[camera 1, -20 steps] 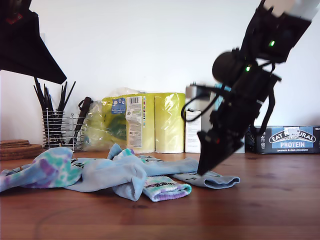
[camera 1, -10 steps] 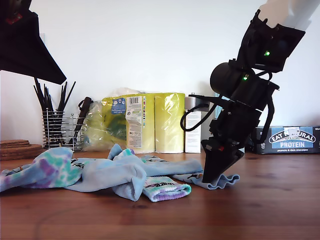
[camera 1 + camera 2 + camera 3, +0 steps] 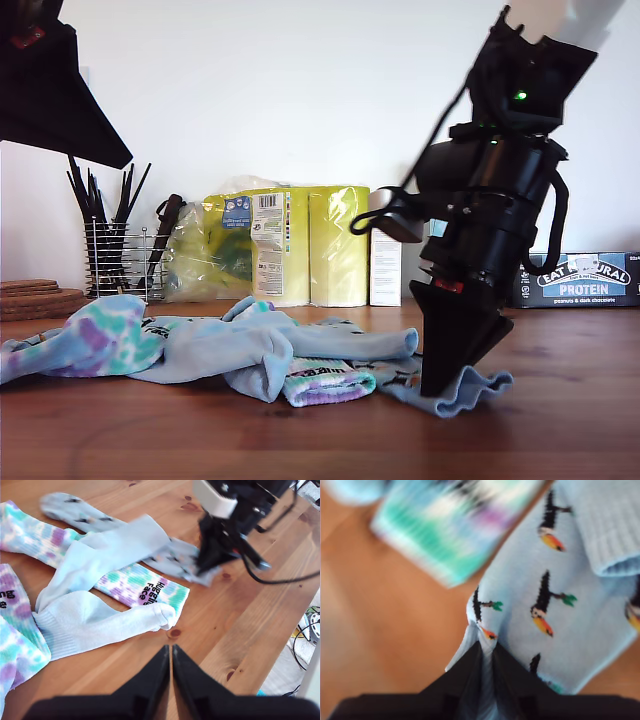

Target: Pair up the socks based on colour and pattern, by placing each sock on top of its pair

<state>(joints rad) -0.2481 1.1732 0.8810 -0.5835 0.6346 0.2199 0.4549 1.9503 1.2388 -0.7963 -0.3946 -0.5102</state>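
My second gripper [image 3: 440, 385] [image 3: 486, 647] is shut on the edge of a light blue bird-print sock [image 3: 472, 388] [image 3: 545, 580], low over the wooden table at the exterior view's right. The first wrist view shows that gripper [image 3: 205, 567] pinching the same sock [image 3: 175, 555]. My first gripper [image 3: 170, 650] hangs high above the pile, shut, nothing in it. Below it lie a tie-dye sock with a lettered cuff [image 3: 140, 585] [image 3: 325, 380], two plain light blue socks [image 3: 100, 617] [image 3: 110, 550], the rest of the bird-print sock [image 3: 75, 507] and a second tie-dye sock [image 3: 15, 630] [image 3: 100, 340].
Along the back wall stand a wire holder of black utensils [image 3: 110, 250], a yellow pack of paper rolls [image 3: 300, 245], a white carton [image 3: 385, 265] and a protein bar box [image 3: 585, 280]. Cork coasters [image 3: 35, 295] sit at the exterior view's left. A black arm part [image 3: 50, 90] fills that view's upper left.
My second gripper has moved toward the camera and to the exterior view's right, dragging the bird-print sock's end out from the pile. The other socks shifted slightly.
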